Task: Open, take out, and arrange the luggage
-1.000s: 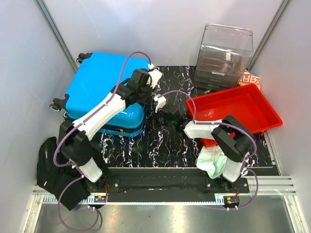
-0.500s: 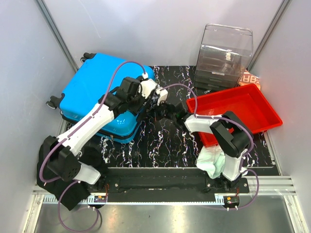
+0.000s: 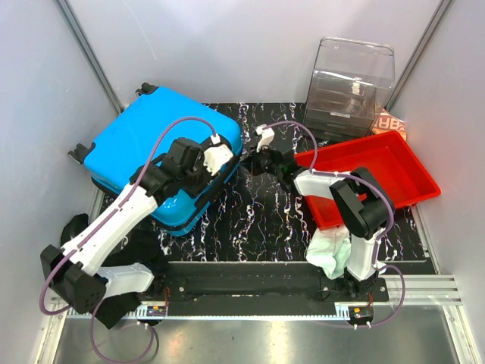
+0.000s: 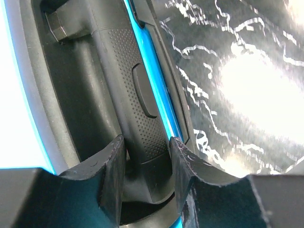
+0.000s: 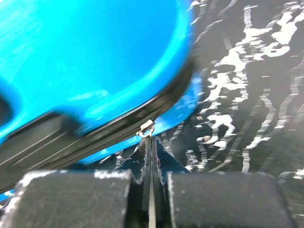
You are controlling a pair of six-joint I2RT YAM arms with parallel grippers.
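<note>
Since 1 s ago the case (image 3: 144, 148) has turned clockwise in top view and now sits diagonal. Your L arm has drawn back toward the front-left with it. The R arm has pushed its tool further toward the rear, along the case's right side.

Case now: lying flat on the left-rear part of the bench (image 3: 250, 220), blue shell up, wheels toward the left wall and rear corner. Both halves are together as far as top view shows.

L tool (image 4: 145, 159): its fingers (image 4: 111, 166) sit either side of the black handle (image 4: 126, 80) and touch both flanks, so you're clamped on the handle near one end. The handle lies in its dark recess, w/ blue shell edge just beside it and marbled bench beyond.

R tool (image 5: 149, 142): pads pressed together w/ only a hairline slit. The small silver zip pull (image 5: 146, 127) is at the very tips, pinched. It sits on the black zip band running round the case's curved corner. In top view this tool is just beside the L tool; can't tell if they touch.

Elsewhere: red tray (image 3: 386, 171) is on the right of the bench, w/ the R arm passing over its near-left corner. Clear box (image 3: 352, 83) stands behind the tray. Pale cloth (image 3: 330, 254) lies by the R base.
</note>
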